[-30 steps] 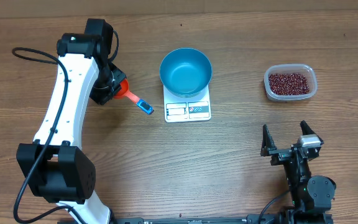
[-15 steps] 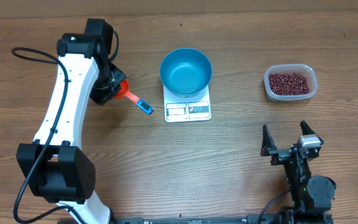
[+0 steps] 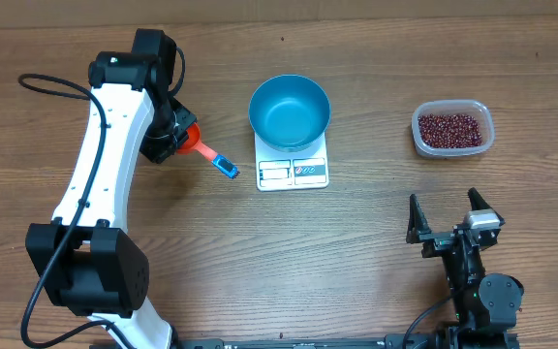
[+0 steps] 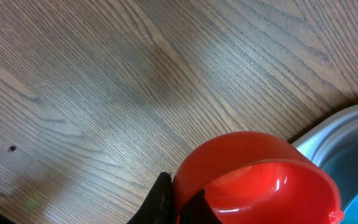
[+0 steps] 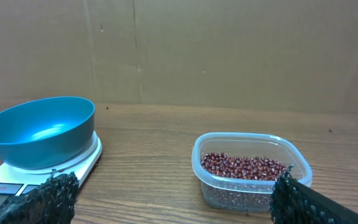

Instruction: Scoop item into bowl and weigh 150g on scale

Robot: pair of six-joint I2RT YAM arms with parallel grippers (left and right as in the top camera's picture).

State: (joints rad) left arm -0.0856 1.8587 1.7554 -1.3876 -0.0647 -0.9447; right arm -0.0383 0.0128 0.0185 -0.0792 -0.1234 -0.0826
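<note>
The blue bowl (image 3: 290, 110) stands empty on the white scale (image 3: 293, 172) at the table's middle. Dark red-brown beans (image 3: 449, 128) fill a clear plastic container (image 3: 483, 142) at the right. My left gripper (image 3: 170, 142) is shut on the rim of a red scoop (image 3: 193, 138), whose blue-tipped handle (image 3: 227, 167) points toward the scale. In the left wrist view the fingers (image 4: 160, 194) pinch the red scoop (image 4: 253, 174) high over the wood, beside the bowl (image 4: 350, 163). My right gripper (image 3: 448, 225) rests open near the front edge, with the bowl (image 5: 39, 130) and beans (image 5: 244, 167) ahead of it.
A black cable (image 3: 51, 85) runs along the left arm. The container of beans (image 5: 250, 186) sits about a hand's width right of the scale (image 5: 82, 163). A brown cardboard wall (image 5: 216, 50) stands behind the table.
</note>
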